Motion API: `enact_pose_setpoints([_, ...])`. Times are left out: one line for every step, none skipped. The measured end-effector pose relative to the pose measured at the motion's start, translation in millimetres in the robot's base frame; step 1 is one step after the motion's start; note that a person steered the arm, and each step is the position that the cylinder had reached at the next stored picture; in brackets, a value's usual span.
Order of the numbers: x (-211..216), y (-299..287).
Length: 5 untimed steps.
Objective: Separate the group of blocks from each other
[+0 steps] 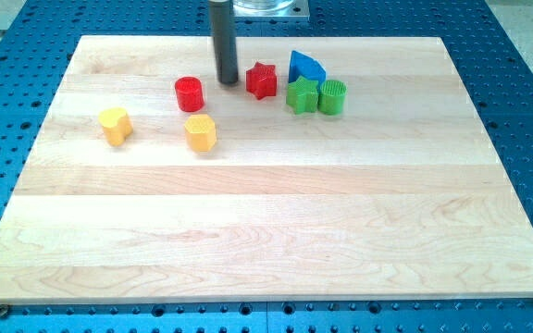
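My tip [227, 81] rests on the wooden board near the view's top, between the red cylinder [189, 93] on its left and the red star [261, 80] on its right, touching neither. Right of the red star is a tight cluster: a blue block [305, 66] at the back, a green star [302, 94] and a green cylinder [332, 97] side by side in front of it. A yellow hexagonal block [200, 132] lies below the red cylinder. A yellow heart-like block [115, 125] sits further left.
The wooden board [266, 231] lies on a blue perforated table [526, 74]. The arm's metal mount [266, 7] stands at the view's top edge behind the rod.
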<state>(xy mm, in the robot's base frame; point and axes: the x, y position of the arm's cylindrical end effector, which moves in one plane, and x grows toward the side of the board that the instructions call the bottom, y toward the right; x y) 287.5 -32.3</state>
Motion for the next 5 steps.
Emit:
enact_pose_setpoints([0,46])
enact_pose_setpoints([14,72])
enact_pose_setpoints([52,105])
enact_pose_setpoints([96,131])
enact_pose_setpoints([116,129])
